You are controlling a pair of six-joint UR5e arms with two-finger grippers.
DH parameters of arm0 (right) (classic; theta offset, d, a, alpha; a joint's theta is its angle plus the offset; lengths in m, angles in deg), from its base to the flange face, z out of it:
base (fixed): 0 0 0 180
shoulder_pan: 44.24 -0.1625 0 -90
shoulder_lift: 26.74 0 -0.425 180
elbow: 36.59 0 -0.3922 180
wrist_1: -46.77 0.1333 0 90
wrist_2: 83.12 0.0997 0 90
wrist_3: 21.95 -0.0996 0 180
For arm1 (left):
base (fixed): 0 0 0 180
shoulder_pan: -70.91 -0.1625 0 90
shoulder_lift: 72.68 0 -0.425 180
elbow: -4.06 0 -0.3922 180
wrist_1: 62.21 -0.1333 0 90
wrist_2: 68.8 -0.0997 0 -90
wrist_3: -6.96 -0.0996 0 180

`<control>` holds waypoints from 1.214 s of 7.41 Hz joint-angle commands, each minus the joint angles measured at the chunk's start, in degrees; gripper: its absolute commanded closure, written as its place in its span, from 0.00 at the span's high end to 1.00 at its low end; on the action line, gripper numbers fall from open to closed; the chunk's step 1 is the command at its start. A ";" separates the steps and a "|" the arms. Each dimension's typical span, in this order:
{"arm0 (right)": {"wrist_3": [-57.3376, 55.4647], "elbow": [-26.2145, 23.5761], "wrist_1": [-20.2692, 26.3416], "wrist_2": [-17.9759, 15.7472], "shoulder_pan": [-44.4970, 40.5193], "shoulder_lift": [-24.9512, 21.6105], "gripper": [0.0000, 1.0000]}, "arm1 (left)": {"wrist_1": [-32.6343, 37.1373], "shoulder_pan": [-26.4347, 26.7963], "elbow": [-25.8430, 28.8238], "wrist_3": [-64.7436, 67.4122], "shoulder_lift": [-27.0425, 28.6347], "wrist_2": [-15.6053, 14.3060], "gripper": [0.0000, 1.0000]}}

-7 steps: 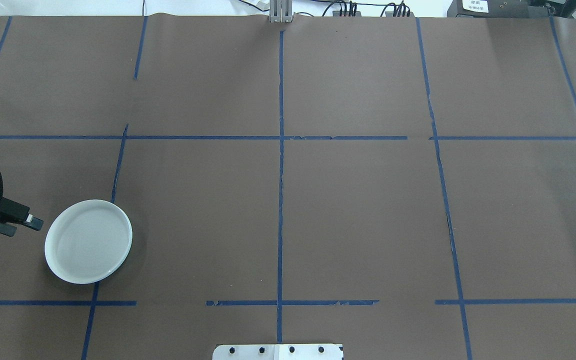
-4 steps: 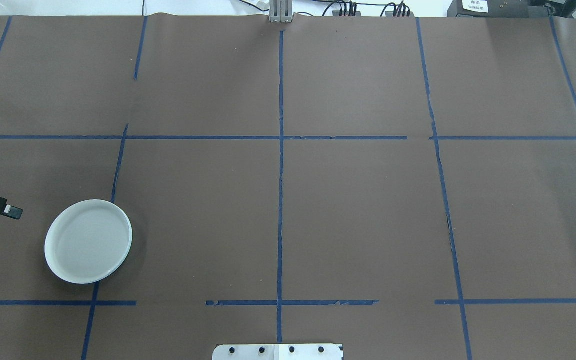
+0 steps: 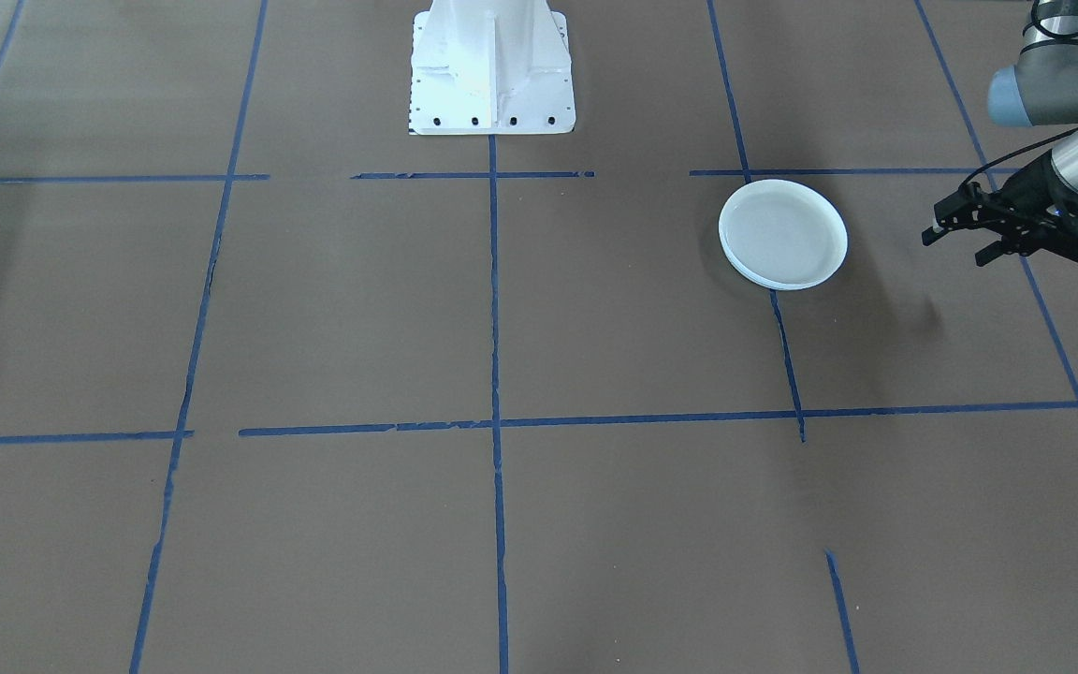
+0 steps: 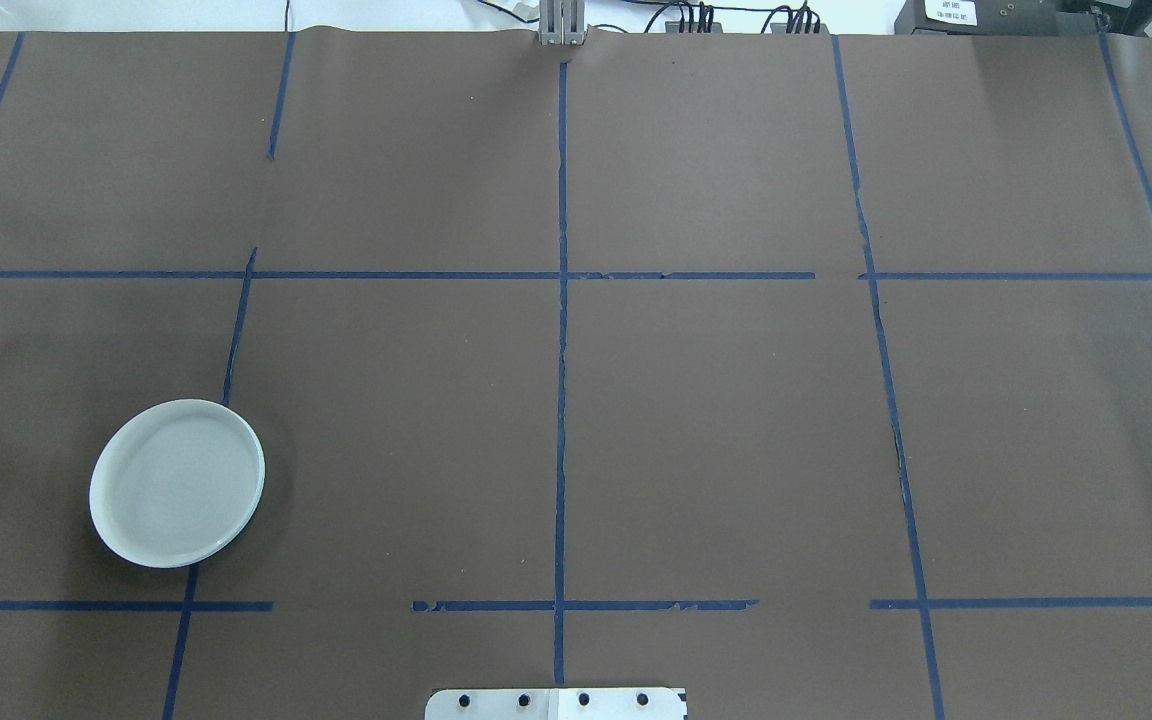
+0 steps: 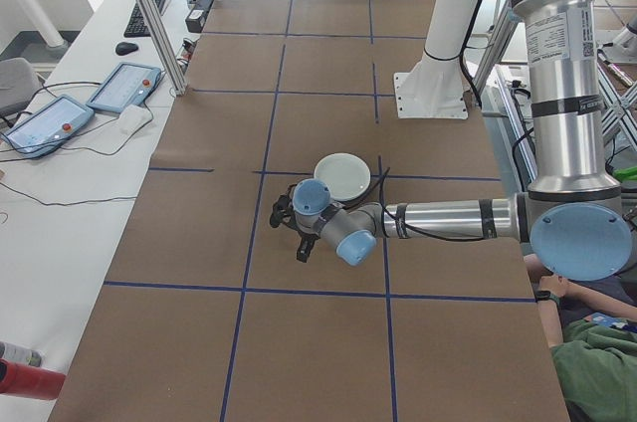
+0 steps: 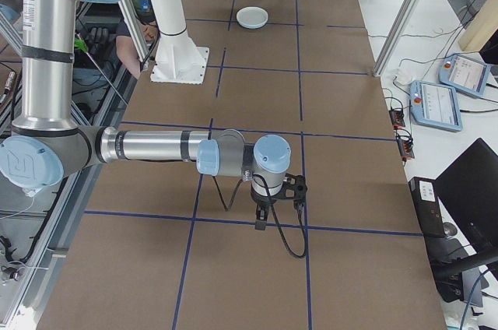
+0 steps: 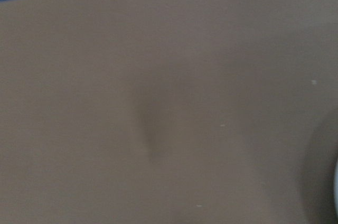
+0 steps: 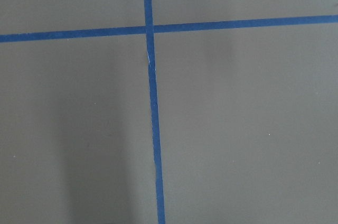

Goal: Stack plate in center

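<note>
Overhead exterior view shows me the plate lying flat on the brown table, on my robot's left side, near the robot's edge, its rim over a blue tape line. It is pale, round and shallow, with nothing in it that I can see.

From the front-facing camera I see the left claw hanging above the table beside the plate, on its outer side and apart from it. Its fingers stand spread, with nothing between them. Its shadow falls on the paper nearby.

The right claw I find only in the exterior right view, pointing down over a tape crossing at the far end of the table from the plate; I cannot tell from there how far open it is. Its wrist camera gives me just brown paper and two crossing tape lines.

The robot's white base sits at the table's edge.
</note>
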 commanded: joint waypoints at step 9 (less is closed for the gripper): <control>0.00 0.00 0.00 0.00 0.00 0.00 1.00 | -45.50 23.49 -4.23 -19.10 9.76 -0.83 1.00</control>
